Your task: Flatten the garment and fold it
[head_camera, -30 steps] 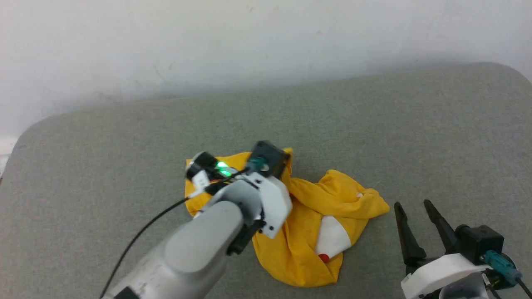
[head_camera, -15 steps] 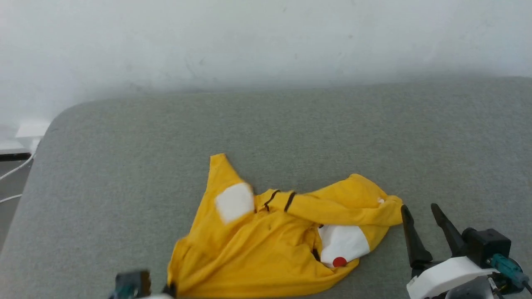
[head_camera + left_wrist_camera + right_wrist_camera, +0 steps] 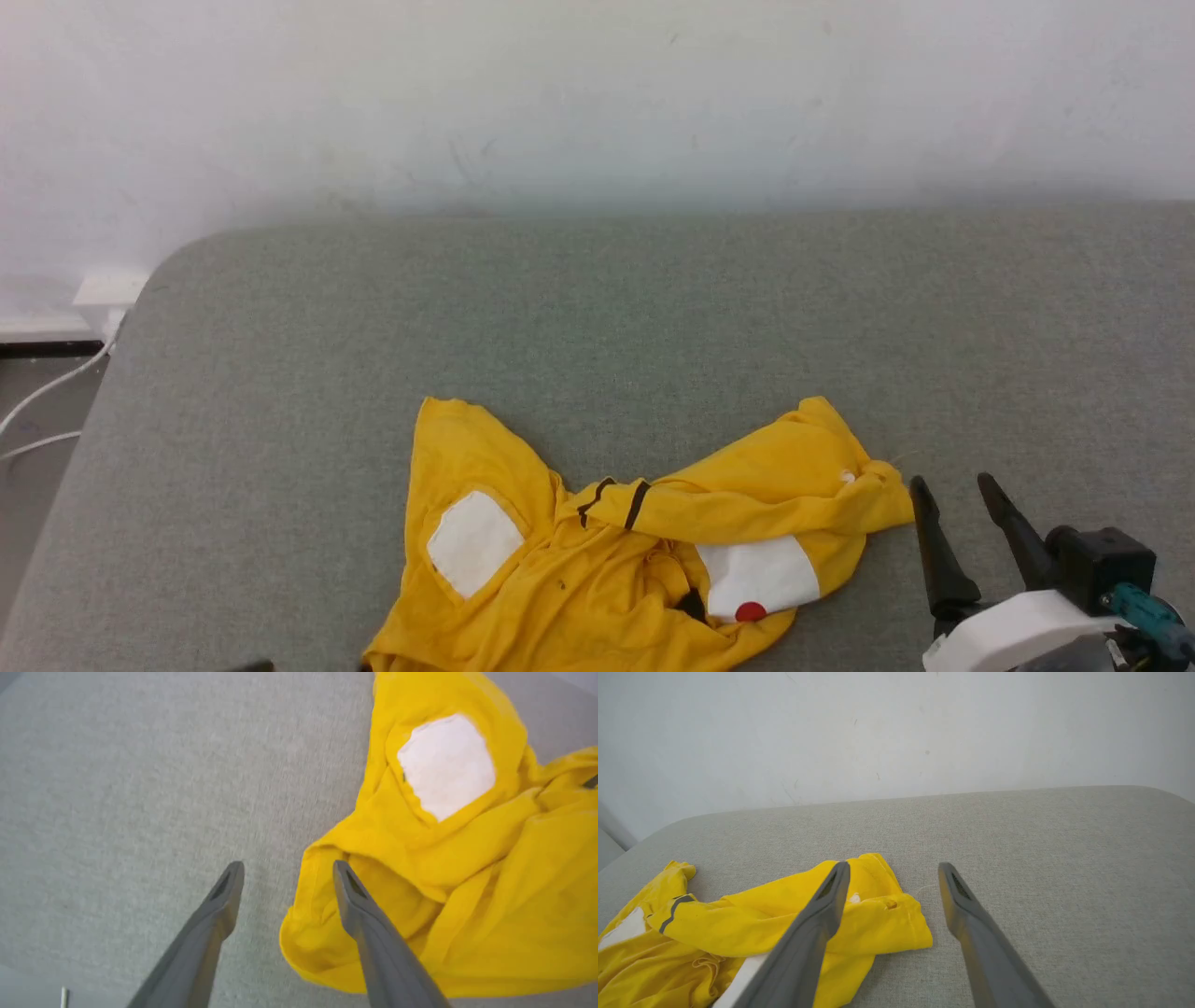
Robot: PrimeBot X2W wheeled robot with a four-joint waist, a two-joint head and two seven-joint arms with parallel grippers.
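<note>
Cotton, by its look: the shirt (image 3: 597, 579) should be light, limp and not slippery, so it will likely sag from any pinch and drag a little on the grey pad (image 3: 653, 308). It lies crumpled on the pad, low in the head view, with a folded band across its upper right and two white patches showing. The left claw (image 3: 287, 868) is spread and empty just beside the shirt's bunched corner. One finger crosses the fabric edge in its wrist view, but I cannot tell whether it touches. The right claw (image 3: 952, 485) is spread and empty just beside the shirt's right tip. The best holds, I judge, are those two outer ends, pinched at the hem and drawn apart.
</note>
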